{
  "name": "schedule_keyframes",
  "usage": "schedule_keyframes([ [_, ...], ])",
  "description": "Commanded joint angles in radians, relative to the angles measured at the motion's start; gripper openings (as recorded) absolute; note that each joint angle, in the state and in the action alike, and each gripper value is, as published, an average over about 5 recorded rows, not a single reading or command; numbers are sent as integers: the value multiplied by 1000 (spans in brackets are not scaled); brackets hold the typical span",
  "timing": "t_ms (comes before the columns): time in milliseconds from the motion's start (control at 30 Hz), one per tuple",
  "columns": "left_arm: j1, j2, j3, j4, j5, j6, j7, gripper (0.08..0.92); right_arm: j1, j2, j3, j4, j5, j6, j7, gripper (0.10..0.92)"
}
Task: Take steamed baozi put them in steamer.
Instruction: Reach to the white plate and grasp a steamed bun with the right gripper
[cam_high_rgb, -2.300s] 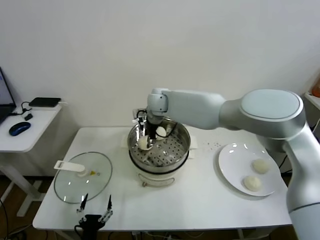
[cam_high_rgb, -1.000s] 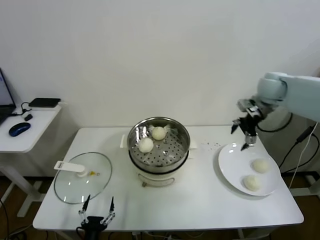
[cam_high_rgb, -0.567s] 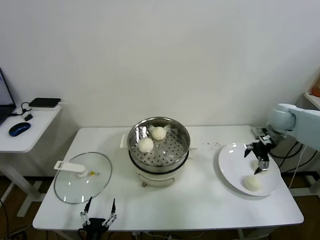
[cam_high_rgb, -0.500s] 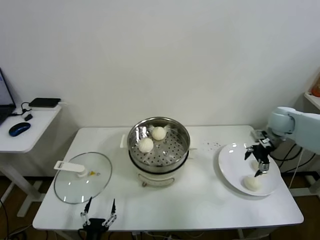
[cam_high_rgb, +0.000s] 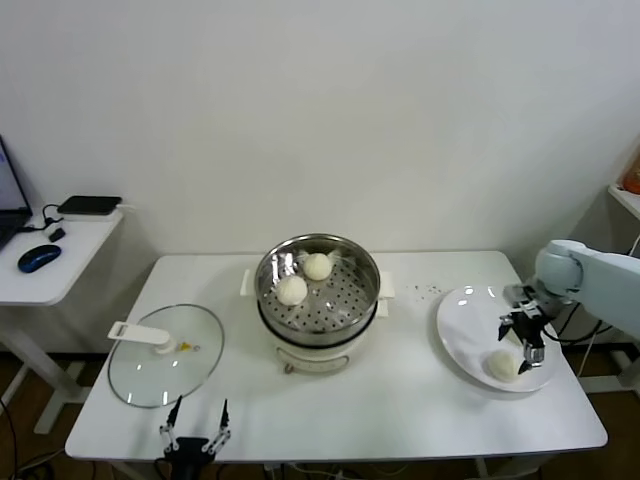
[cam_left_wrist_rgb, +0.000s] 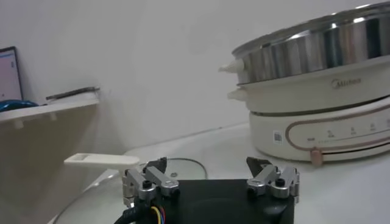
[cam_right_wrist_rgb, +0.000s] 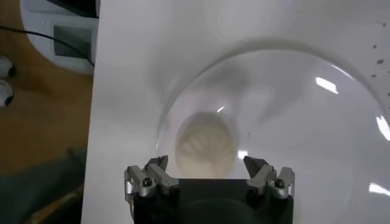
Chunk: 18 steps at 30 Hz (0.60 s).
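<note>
The steamer (cam_high_rgb: 350, 300), a shiny steel basket on a white pot base, stands mid-table and holds two steamed baozi (cam_high_rgb: 292, 290) (cam_high_rgb: 318, 266). On the white plate (cam_high_rgb: 465, 335) at the right lie two more baozi (cam_high_rgb: 503, 366). My right gripper (cam_high_rgb: 521, 336) hangs low over the plate just behind the nearer bun, open. In the right wrist view a baozi (cam_right_wrist_rgb: 206, 145) lies on the plate (cam_right_wrist_rgb: 317, 122) between the spread jaws, untouched. My left gripper (cam_high_rgb: 195, 433) is parked open at the table's front edge; the steamer (cam_left_wrist_rgb: 317, 42) shows beyond it.
A glass lid (cam_high_rgb: 165, 355) with a white handle lies flat left of the steamer. A side desk (cam_high_rgb: 60, 250) with a mouse stands at the far left. Small dark specks (cam_high_rgb: 430, 291) dot the table behind the plate.
My right arm left the steamer, swung right to the plate and came down over the nearer bun there, its jaws open throughout. Two buns stay in the steamer. Left arm unmoved.
</note>
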Motion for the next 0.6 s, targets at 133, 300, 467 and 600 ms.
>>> schedule_keyframes([
  [133,-8,4,-3,12,-2,0,0,823,-86,19,59,-60,-33,1,4,823],
  [300,-6,6,-5,13,-3,-2,0,823,-87,24,59,-62,-34,3,1,792],
  [467,-6,8,-6,12,-4,-3,-1,823,-83,29,60,-67,-36,6,7,682],
  [600,-3,9,-7,9,-4,-4,-1,823,-63,28,53,-48,-36,7,9,636],
])
